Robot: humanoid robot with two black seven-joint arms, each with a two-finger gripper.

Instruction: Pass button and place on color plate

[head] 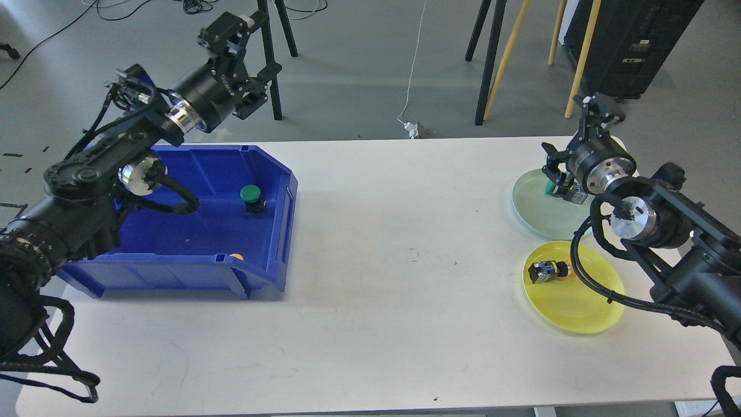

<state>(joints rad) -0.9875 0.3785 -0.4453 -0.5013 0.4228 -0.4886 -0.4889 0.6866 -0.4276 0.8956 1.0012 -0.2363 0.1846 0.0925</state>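
Observation:
My right gripper (562,180) is over the pale green plate (535,217) at the table's right. It is open above a green-capped button (551,189), which rests on the plate; the dark fingers are hard to tell apart. My left gripper (255,46) is open and empty, raised beyond the far edge of the blue bin (173,272). A second green button (250,194) stands in the bin. A yellow-capped button (547,270) lies on the yellow plate (579,313).
A small yellow item (235,255) peeks over the bin's front wall. Tripod and easel legs stand on the floor behind the table. The white table (405,243) lies between the bin and the plates.

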